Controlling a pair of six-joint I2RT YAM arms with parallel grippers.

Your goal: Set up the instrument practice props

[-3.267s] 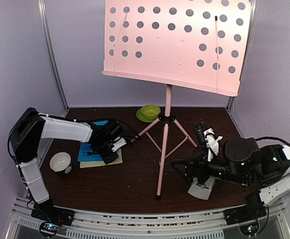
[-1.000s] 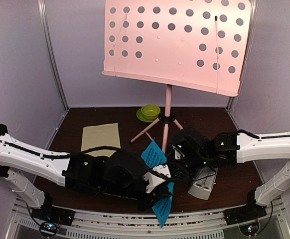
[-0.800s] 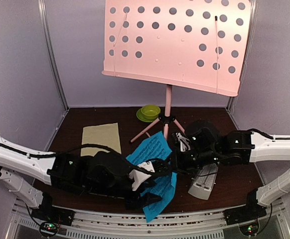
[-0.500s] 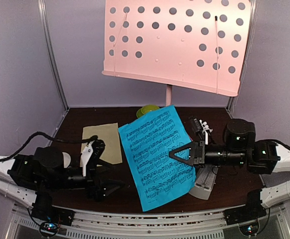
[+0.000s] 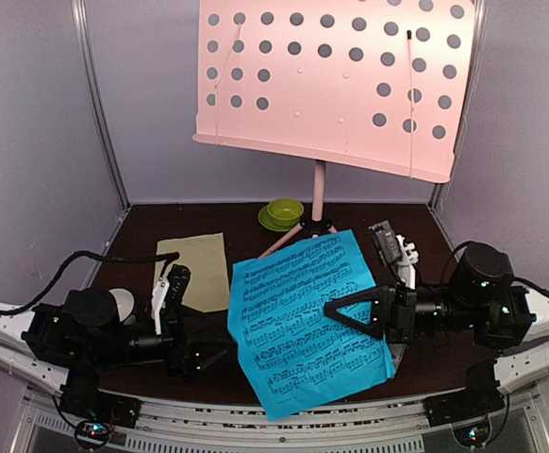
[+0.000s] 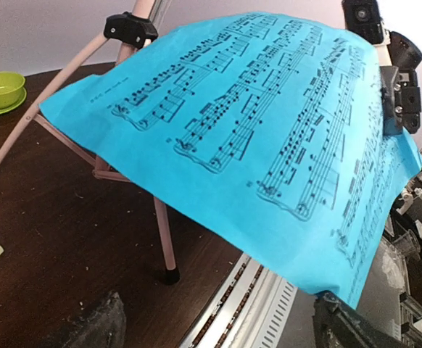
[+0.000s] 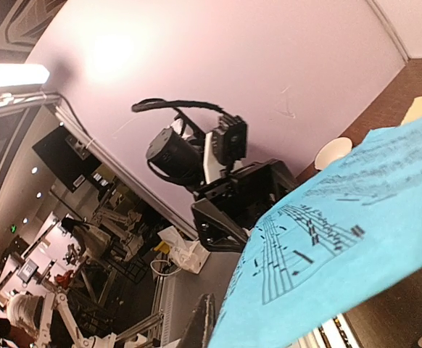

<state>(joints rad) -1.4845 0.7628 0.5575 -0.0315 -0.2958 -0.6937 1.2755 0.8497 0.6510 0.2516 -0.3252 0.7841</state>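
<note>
**A:** Where is the blue music sheet [image 5: 303, 321]?

**B:** Lower centre of the top view, lifted off the tabletop [image 5: 227, 219] with its printed side up. It slopes across in front of the pink music stand [image 5: 331, 85] and hides most of the tripod legs. From the left wrist it fills the upper right of the frame, sagging at the near corner.

**A:** Who has it?

**B:** The right hand [image 5: 336, 311] alone, its black fingers clenched on the right part of the sheet. The left hand [image 5: 188, 326] sits lower left, jaws spread wide and grasping nothing. Its two fingertips [image 6: 88, 330] show at the bottom corners of its own view, the right one at the paper's near corner.

**A:** And the other sheet?

**B:** The pale-yellow sheet [image 5: 194, 269] lies flat on the tabletop, left of centre, just beside the blue one's left edge.

**A:** Anything else?

**B:** A green cup and saucer [image 5: 282, 213] stand at the back, near the stand's pole. A small white bowl [image 5: 119, 302] shows at lower left, partly hidden behind the left arm.
</note>
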